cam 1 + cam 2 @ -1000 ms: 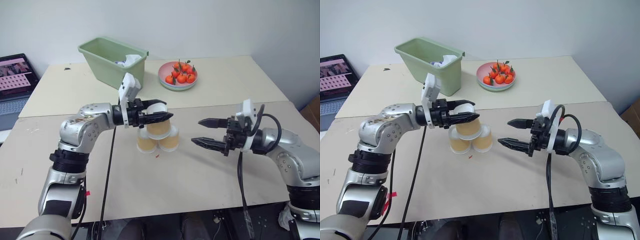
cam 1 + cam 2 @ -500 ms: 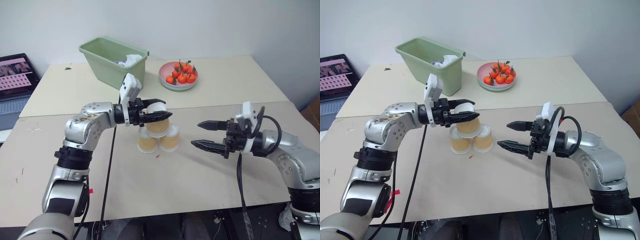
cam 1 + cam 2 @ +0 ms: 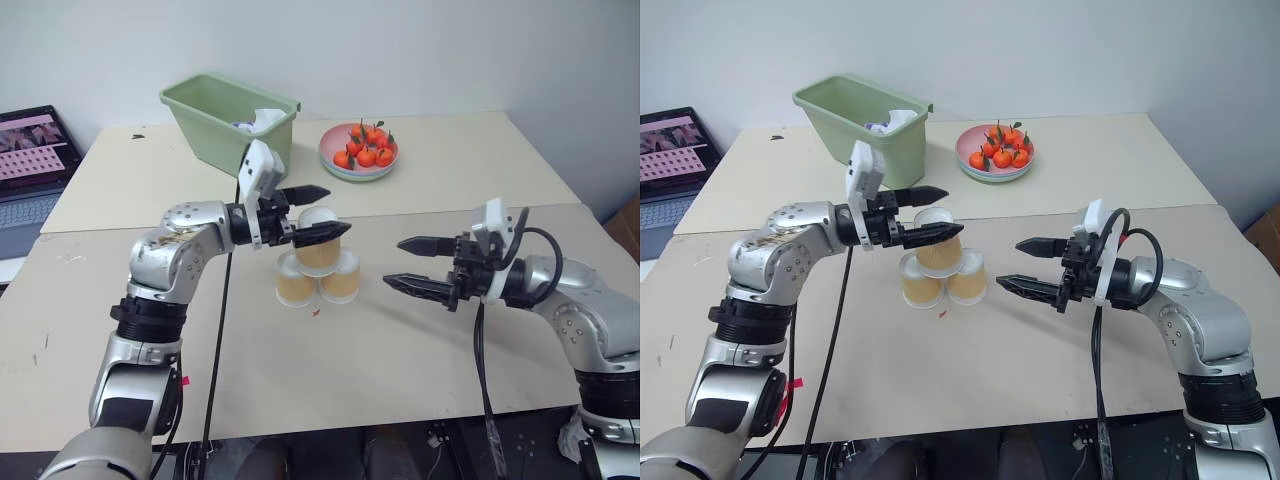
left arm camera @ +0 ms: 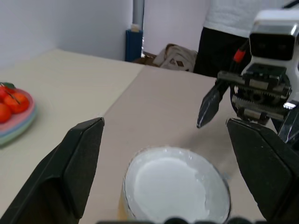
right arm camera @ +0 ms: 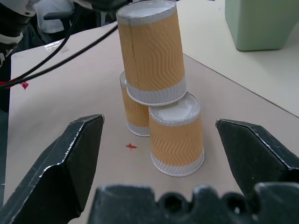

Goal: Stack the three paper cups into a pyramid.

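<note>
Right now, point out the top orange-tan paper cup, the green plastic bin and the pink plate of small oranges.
top orange-tan paper cup [image 5: 152,56], right wrist view, its side wall
green plastic bin [image 3: 212,140], left eye view, front wall
pink plate of small oranges [image 3: 337,167], left eye view, front rim

Three paper cups [image 3: 316,264] in middle of table [image 3: 350,360]: two side by side, one on top, all upside down. One green bin [image 3: 228,118] behind cups, white stuff inside. One pink plate [image 3: 362,166] right of bin, about seven small orange fruits [image 3: 364,152] on it; hard to count exactly. One laptop [image 3: 28,165] far left of bin. Two tables pushed together. Two grippers: left gripper [image 3: 318,211], right gripper [image 3: 412,264].
</note>
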Available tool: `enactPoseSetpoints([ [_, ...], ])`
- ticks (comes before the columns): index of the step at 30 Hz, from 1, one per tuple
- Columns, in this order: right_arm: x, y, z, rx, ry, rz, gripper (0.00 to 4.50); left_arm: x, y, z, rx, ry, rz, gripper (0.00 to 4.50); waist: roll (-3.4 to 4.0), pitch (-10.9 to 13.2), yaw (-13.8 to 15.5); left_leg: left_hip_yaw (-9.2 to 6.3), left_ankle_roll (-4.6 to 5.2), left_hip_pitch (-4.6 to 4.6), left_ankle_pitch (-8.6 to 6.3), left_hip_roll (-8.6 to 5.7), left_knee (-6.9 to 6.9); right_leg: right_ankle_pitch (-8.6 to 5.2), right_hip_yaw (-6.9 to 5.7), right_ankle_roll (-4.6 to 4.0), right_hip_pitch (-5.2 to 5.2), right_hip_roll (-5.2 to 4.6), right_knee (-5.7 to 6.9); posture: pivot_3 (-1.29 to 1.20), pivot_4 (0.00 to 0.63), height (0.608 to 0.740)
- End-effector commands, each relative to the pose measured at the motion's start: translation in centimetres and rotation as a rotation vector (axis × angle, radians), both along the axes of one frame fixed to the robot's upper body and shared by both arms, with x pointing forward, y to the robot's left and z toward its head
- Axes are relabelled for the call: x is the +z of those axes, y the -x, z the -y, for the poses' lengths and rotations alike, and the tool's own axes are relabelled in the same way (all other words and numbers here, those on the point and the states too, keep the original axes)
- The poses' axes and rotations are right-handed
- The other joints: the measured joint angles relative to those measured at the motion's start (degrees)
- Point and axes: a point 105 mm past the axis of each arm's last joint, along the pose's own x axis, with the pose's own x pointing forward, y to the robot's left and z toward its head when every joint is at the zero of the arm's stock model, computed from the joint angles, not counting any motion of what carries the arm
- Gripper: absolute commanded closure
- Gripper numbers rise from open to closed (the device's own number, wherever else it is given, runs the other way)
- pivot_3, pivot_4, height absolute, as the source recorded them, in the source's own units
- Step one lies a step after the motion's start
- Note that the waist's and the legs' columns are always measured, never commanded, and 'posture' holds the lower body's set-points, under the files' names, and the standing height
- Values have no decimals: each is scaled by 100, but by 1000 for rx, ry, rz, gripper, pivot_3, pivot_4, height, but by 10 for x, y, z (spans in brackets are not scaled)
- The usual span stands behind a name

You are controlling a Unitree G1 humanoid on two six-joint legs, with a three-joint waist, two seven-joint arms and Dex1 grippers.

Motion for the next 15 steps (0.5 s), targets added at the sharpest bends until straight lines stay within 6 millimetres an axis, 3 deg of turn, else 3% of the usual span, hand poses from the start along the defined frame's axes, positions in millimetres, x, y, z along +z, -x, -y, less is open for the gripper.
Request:
enactPoseSetpoints([
  [1,16,1,1,9,-8,73,0,26,16,-10,49,82,67,40,0,0,1,0,0,1,0,0,0,0,0,0,0,0,1,0,150,727],
  [3,15,0,5,-5,-8,70,0,26,19,-23,128,143,35,40,0,0,4,0,0,2,0,0,0,0,0,0,1,0,0,0,150,727],
  [7,8,-4,17,-60,-2,53,0,-1,17,-55,346,182,-75,40,1,-1,-21,3,1,8,0,2,0,0,6,0,1,0,6,0,150,727],
  [11,-9,-22,48,-257,-2,42,0,-41,21,-97,594,212,-176,40,-2,1,34,4,-2,7,1,0,3,0,6,-1,2,1,-1,0,150,727],
  [15,-30,-48,95,-564,-29,45,0,-88,30,-129,782,148,-231,40,-1,-2,52,10,-3,12,2,0,2,1,10,-3,2,1,-1,0,150,727],
])
